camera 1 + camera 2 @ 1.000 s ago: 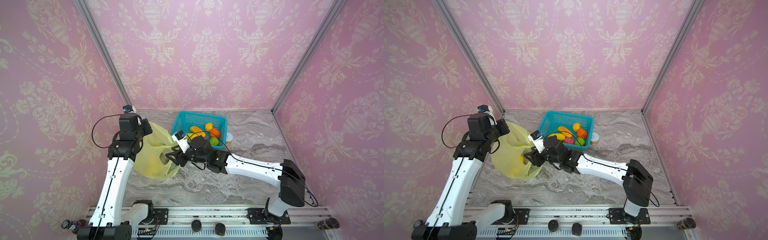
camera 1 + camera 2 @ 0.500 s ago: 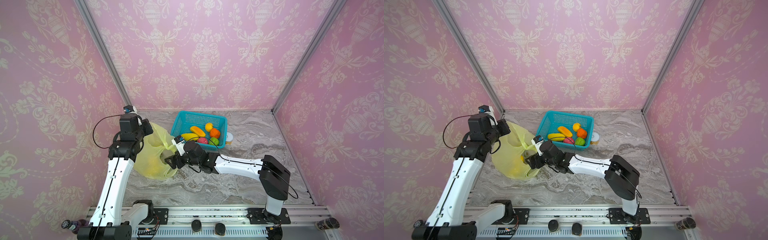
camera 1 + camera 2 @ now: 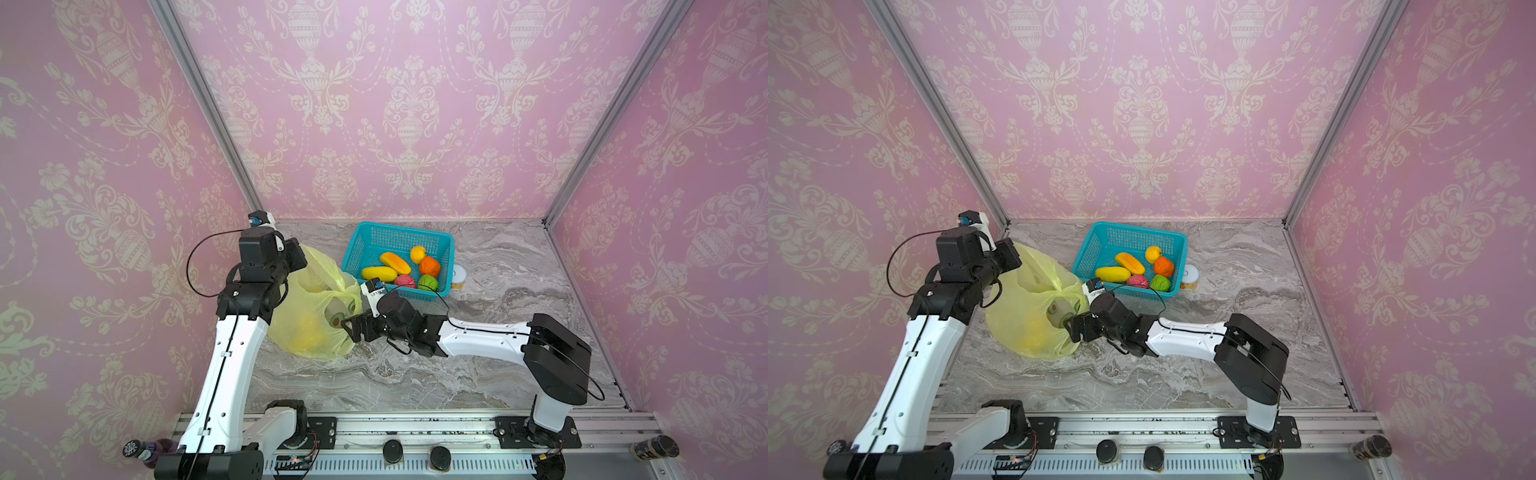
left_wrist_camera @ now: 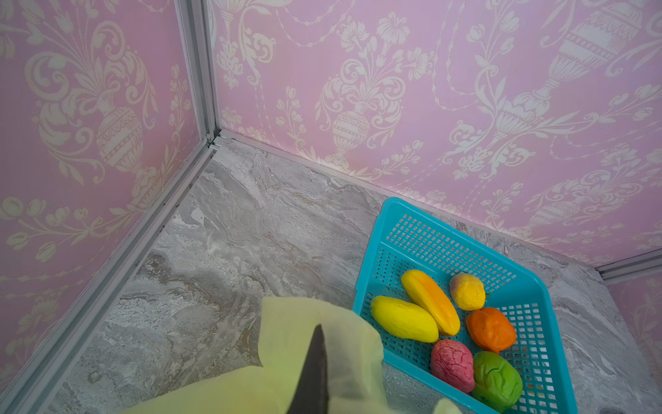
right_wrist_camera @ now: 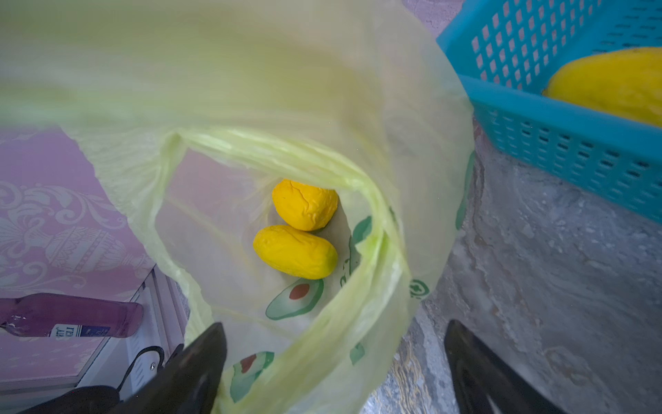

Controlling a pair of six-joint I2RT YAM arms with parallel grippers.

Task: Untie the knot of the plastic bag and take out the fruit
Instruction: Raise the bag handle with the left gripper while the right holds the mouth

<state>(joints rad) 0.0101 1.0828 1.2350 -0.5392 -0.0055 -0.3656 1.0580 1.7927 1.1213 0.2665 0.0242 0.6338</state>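
Moved: my right jaws have spread wider than a second ago, and that arm's elbow has swung in toward the left of the frame.
Right jaws: released, grasping nothing. The open rim of the plastic bag lies between my two fingers.
Left jaws: clenched on the plastic bag's upper edge, holding it up. The film drapes over my finger.
Plastic bag: on the table, left of centre in both top views, mouth open.
Fruit in bag: two yellow toy fruits, touching at the bottom.
Teal basket: centre, just right of the bag, with six toy fruits inside.
Can: just beside the basket's right wall.
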